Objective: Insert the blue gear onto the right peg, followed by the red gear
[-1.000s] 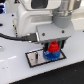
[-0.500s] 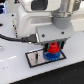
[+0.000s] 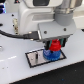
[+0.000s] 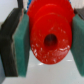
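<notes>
Wrist view: gripper (image 4: 44,37) pinches the red gear (image 4: 47,34), one green pad (image 4: 21,42) flat against each side of its smooth hub. Gear fills most of the frame, dark hub hole at centre, blurred white surface under it.

Exterior view: gripper (image 3: 54,44) hangs low over the grey black-edged plate (image 3: 36,58), near the side of the plate towards the exterior view's right. Red gear (image 3: 54,46) sits between the fingers, directly above the blue gear (image 3: 52,54). Blue gear lies flat on the plate at the right peg's spot; peg's dark tip shows at the gear's centre. Cannot tell whether red touches blue. Left peg (image 3: 36,56) stands bare, a thin dark pin. Plate rests on the white table (image 3: 15,67). Behind, the white arm body and a black cable (image 3: 12,35).
</notes>
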